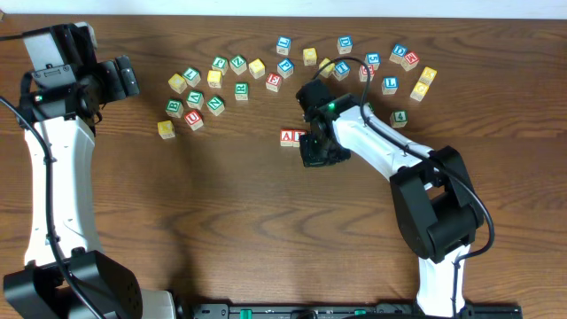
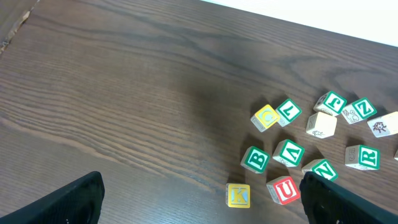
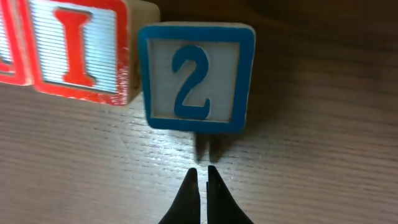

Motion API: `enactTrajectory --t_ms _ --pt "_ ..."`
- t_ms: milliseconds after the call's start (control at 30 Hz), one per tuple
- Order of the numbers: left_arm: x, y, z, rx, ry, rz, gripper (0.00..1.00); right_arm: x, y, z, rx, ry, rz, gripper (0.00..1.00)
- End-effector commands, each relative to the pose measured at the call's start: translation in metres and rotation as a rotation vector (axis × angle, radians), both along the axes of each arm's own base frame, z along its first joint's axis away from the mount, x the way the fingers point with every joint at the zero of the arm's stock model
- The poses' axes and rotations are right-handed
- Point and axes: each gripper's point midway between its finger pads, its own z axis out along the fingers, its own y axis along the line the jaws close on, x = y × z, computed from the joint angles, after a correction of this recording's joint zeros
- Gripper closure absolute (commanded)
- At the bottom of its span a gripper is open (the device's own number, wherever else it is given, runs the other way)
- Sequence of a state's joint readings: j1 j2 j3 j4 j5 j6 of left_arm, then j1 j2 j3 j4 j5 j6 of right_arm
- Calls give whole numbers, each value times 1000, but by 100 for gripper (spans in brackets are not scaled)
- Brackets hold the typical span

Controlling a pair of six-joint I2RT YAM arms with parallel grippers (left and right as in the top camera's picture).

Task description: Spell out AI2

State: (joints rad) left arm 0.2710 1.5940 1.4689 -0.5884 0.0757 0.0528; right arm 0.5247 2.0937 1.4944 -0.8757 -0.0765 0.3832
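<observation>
A blue "2" block (image 3: 195, 78) rests on the table right of a red "I" block (image 3: 78, 50); a sliver of a red block shows at the far left edge (image 3: 7, 43). My right gripper (image 3: 202, 177) is shut and empty, its tips just in front of the "2" block, not touching it. From overhead the red "A" block (image 1: 288, 136) lies left of my right gripper (image 1: 317, 151), which hides the "2". My left gripper (image 2: 199, 199) is open and empty, hovering at the far left (image 1: 120, 78).
Loose letter blocks lie scattered across the back of the table: a yellow "K" (image 2: 238, 195), a red "U" (image 2: 283, 190), green "B" (image 2: 255, 159), and several more (image 1: 283, 44) up to the right (image 1: 423, 84). Table's back edge is near.
</observation>
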Motion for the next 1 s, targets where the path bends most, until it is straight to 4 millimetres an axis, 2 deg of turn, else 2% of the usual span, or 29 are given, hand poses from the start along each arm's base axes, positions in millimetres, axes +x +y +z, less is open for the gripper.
enactTrajectory --t_ms 0,467,967 --pt "2 0 12 12 -24 -5 1 1 -3 1 -21 -23 -21 99" --pt "2 0 12 13 -24 -5 1 23 3 4 -8 -118 -26 99" --pt "2 0 12 13 -24 -5 1 28 6 5 4 -139 -23 99"
